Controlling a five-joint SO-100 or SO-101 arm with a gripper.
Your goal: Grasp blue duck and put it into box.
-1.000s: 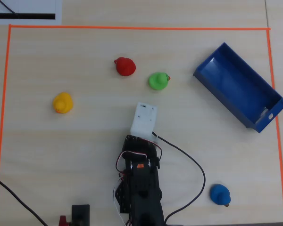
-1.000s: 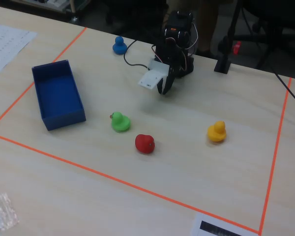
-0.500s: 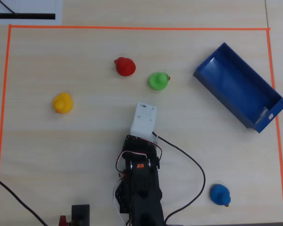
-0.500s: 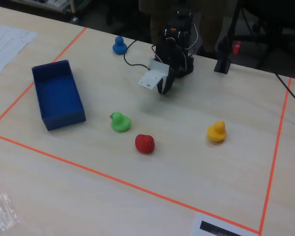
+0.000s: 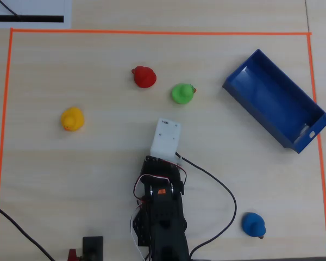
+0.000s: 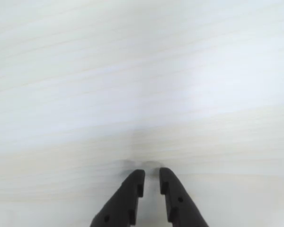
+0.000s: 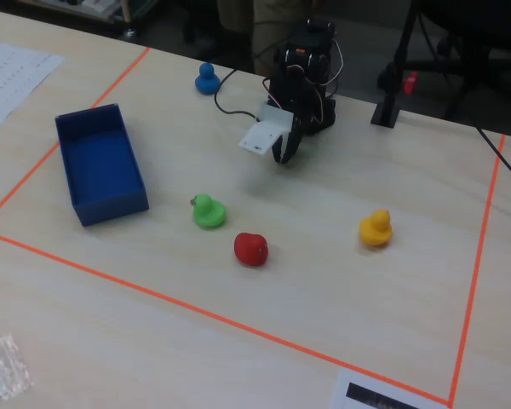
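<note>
Nothing has moved since the earlier frames. My end effector [image 6: 151, 182] hangs folded over bare tabletop [image 5: 98, 174], jaws nearly closed, empty. In the overhead view the blue duck [image 5: 254, 224] sits near right, untouched, well apart from the empty box [image 5: 309, 111] far right. I judge everything remains.

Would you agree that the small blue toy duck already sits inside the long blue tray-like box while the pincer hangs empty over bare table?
Not quite: the small blue toy duck sits on the table, far from the long blue tray-like box, as the overhead view shows. The pincer does hang empty over bare table.
</note>
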